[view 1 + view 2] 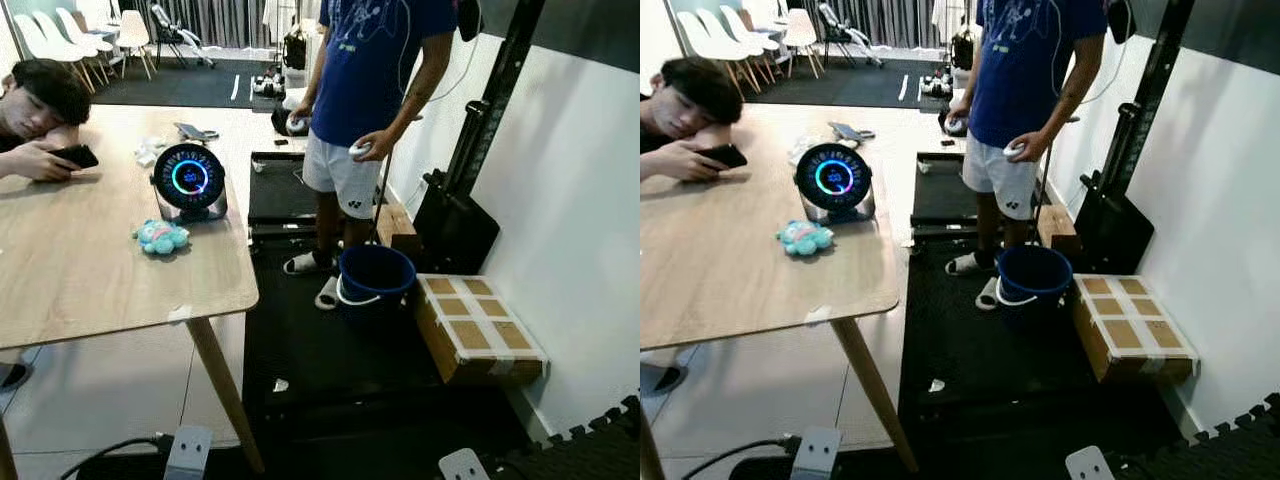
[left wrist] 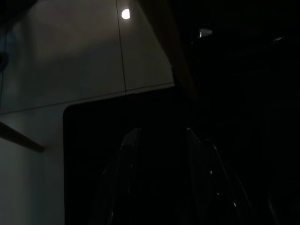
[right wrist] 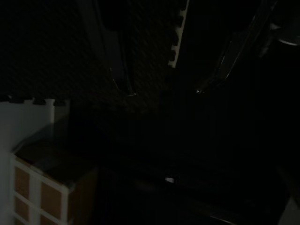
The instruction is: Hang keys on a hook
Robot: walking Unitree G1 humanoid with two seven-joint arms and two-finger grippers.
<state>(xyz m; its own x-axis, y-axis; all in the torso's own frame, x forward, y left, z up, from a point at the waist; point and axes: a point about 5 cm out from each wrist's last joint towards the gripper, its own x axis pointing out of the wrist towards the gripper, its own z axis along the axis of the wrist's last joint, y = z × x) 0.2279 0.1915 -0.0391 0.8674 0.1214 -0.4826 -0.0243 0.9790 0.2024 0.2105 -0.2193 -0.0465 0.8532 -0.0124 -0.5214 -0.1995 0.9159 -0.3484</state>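
- At your far left a person (image 1: 35, 110) leans on the wooden counter (image 1: 90, 270), head down on one arm, a dark phone (image 1: 75, 155) in their fingers;
- On that counter, a round black gadget with a glowing blue ring (image 1: 189, 180) stands upright; just in front of it lies a small turquoise plush toy (image 1: 160, 237); a few small items (image 1: 195, 132) sit near the counter's far edge;
- Your left hand (image 2: 159, 178) hangs low in the shade; the left wrist view is very dark, showing two black fingers (image 2: 126, 159) with a gap between them, slightly parted and with nothing held, over pale floor tiles and a dark mat (image 2: 93, 140);
- Ahead, on the black floor mat (image 1: 320, 360), a second person in a blue shirt and white shorts (image 1: 365, 90) stands with a small white object in one hand;
- A blue bucket (image 1: 375, 280) stands just beside that person's feet, and a taped cardboard box (image 1: 478, 328) sits to its right against the white wall (image 1: 570, 220);
- Your right hand (image 3: 164, 89) hangs idle; its wrist view is very dark, the fingers (image 3: 119, 70) spread apart and empty, with the box in one corner;
- You cannot make out keys or a hook in these views.
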